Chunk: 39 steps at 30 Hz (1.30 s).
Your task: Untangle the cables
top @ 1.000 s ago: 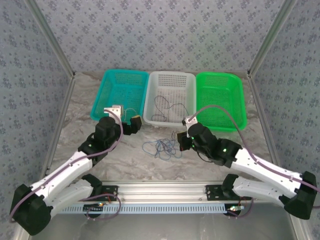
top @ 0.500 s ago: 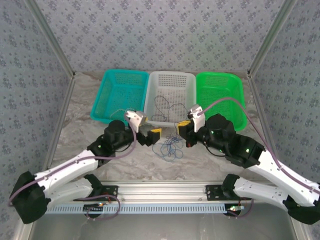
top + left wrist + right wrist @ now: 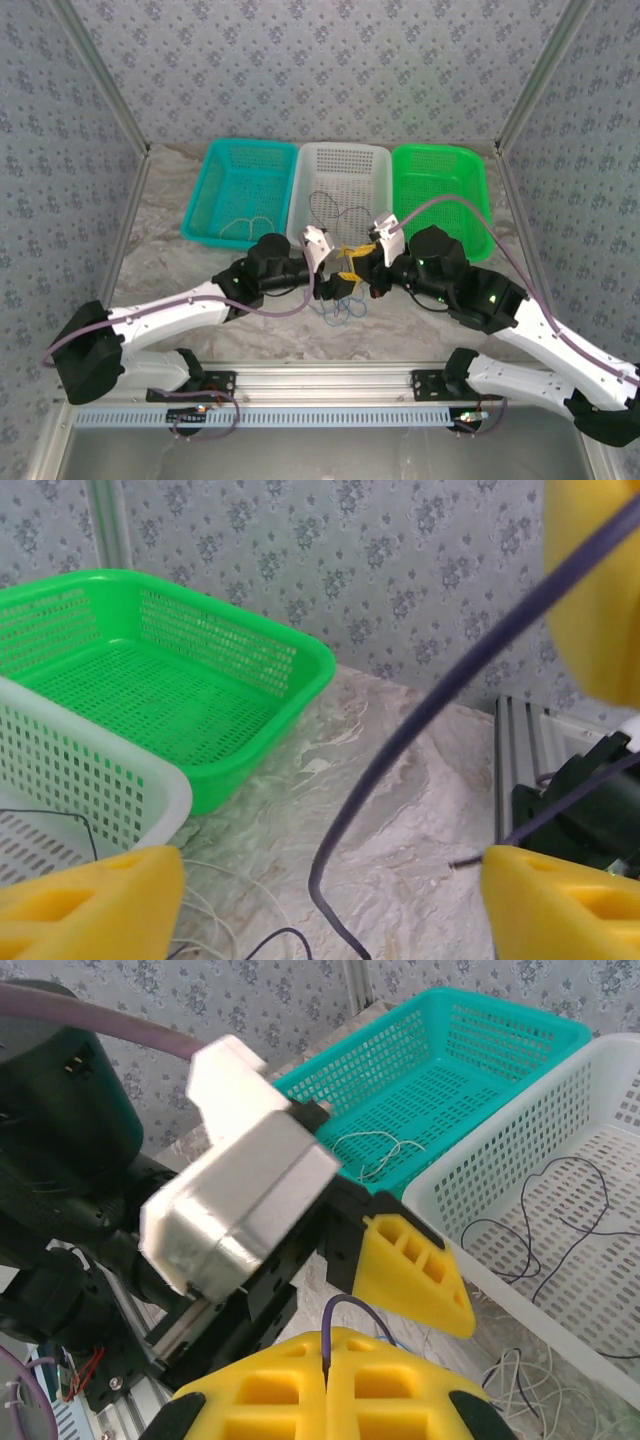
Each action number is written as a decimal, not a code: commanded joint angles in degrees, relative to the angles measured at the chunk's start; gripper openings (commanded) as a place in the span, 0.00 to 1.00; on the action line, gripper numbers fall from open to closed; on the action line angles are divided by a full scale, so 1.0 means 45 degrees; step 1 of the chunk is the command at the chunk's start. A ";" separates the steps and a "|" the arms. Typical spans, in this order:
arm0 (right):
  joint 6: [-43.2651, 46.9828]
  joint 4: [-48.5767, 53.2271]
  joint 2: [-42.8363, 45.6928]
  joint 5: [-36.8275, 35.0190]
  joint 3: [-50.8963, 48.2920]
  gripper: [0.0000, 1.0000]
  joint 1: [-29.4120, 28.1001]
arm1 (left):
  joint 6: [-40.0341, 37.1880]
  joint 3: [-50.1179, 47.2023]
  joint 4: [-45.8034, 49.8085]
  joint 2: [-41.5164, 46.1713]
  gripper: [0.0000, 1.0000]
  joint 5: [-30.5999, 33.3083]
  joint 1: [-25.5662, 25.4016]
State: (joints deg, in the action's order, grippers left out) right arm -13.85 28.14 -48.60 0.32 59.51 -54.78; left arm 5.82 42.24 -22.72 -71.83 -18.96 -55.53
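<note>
Left arm swung inward, left claw parted around cable, right claw pinching it

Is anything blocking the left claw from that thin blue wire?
Nothing visible does. The blue cable runs right through the gap of the open left gripper. The right gripper, shut, pinches a cable of that colour.

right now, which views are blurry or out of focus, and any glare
Left wrist: the blue cable near the lens and the yellow fingers are soft, the green basket sharp. Right wrist: the left arm's grey housing is smeared, the teal basket crisp. Top external: even light, no glare, cables faint.
</note>
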 commanded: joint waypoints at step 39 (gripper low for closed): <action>-0.0975 -0.2478 0.2900 -0.4016 -0.5278 0.84 -0.0037 | 0.4654 0.2376 0.1064 0.0190 0.00 0.2902 0.0464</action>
State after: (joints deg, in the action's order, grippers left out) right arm -16.19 28.36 -35.20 -18.00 38.54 -54.00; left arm 23.40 50.37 -17.69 -72.77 -6.33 -53.65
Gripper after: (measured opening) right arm 0.817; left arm 0.041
